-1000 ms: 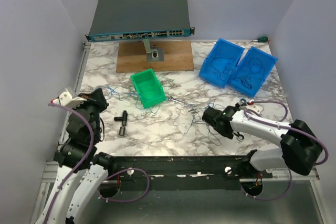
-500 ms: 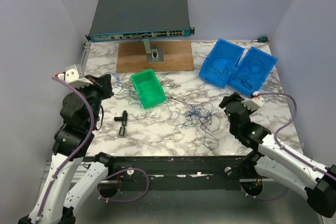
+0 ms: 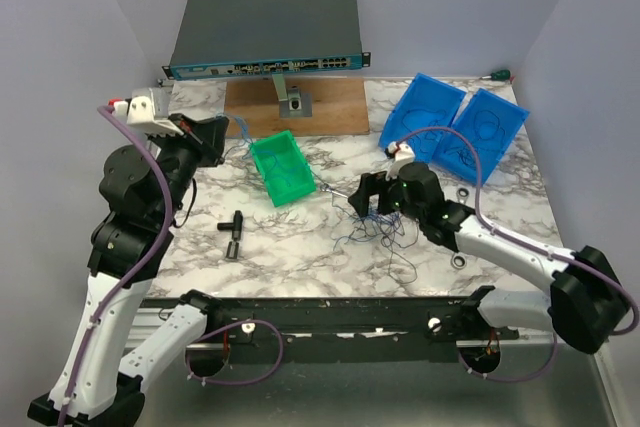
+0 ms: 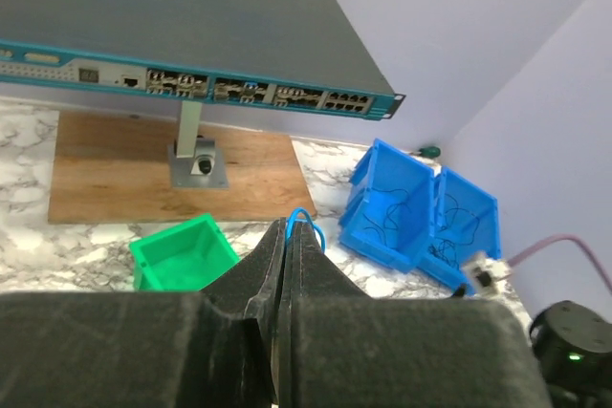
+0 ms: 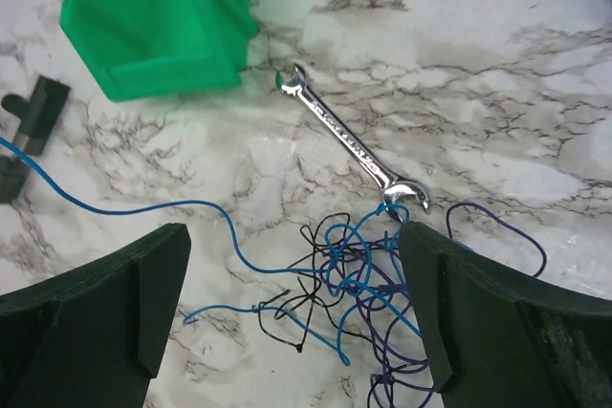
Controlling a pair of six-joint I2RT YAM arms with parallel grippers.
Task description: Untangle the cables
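The cables (image 3: 385, 229) lie in a loose tangle of thin blue, black and purple strands on the marble table, right of centre. My right gripper (image 3: 366, 203) hangs just above the tangle's left side, open. In the right wrist view the tangle (image 5: 375, 265) sits between the wide-apart fingers (image 5: 96, 317), nearer the right one, and a blue strand (image 5: 124, 207) runs off to the left. My left gripper (image 3: 236, 130) is raised at the back left, shut on a blue cable loop (image 4: 306, 219) that pokes out past its tips (image 4: 289, 228).
A silver wrench (image 5: 349, 145) lies against the tangle's far edge, beside a green bin (image 3: 282, 169). Two blue bins (image 3: 452, 127) holding black wires stand at the back right. A network switch (image 3: 265, 32) on a wooden board (image 3: 258, 112) is at the back. A black T-piece (image 3: 233, 230) lies front left.
My right gripper let go and opened, swung out to the right, then came back left over the tangle. My left gripper rose and moved toward the back, still shut on the blue cable.
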